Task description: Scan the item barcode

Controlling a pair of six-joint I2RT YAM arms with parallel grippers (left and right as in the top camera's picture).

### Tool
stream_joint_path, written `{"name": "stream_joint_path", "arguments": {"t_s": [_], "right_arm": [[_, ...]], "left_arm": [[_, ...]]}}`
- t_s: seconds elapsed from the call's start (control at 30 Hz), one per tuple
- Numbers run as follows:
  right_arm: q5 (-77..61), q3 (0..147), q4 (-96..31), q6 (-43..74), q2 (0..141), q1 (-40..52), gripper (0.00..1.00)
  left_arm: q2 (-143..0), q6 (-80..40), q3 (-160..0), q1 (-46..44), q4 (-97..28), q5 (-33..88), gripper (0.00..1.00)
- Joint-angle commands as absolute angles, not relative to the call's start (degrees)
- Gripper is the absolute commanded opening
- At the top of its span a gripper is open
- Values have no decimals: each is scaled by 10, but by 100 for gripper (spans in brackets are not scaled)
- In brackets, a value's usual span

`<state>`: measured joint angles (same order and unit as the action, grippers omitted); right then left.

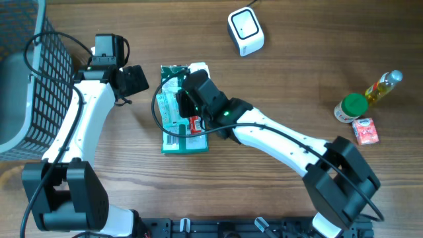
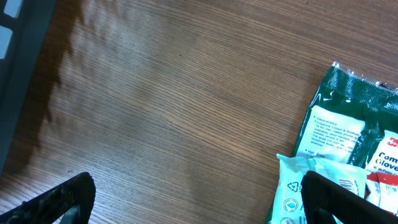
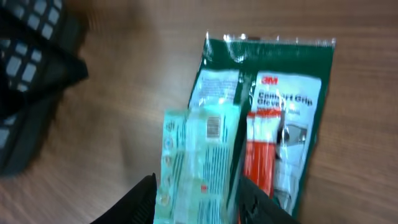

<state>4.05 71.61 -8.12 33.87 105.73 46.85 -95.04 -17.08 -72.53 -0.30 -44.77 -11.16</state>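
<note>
Since the pale packet (image 3: 199, 149) lies barcode-up on the glove pack (image 3: 267, 56), your right gripper (image 3: 198, 190) hovers above it, grip uncertain, while your left gripper (image 2: 198, 186) hangs wide and empty

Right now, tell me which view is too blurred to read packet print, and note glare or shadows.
Right wrist view: blurred throughout, print on the pale packet smeared, glare along the top seal of the green packet. Left wrist view: sharp wood grain on the table, dark shadow at upper left. Overhead view: crisp, evenly lit, only soft shadows.
</note>
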Motion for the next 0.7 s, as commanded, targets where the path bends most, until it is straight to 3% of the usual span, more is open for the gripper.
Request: {"name": "stream_joint_path", "arguments": {"t_s": [0.0,0.67], "right_arm": [[101,716,-57,346,1106,469,45],[146,716,13,346,1202,463,46]], "left_arm": [[-955,-172,-723,-1,-448,-116,100],[-955,-171,-723,-1,-448,-116,100]]}}
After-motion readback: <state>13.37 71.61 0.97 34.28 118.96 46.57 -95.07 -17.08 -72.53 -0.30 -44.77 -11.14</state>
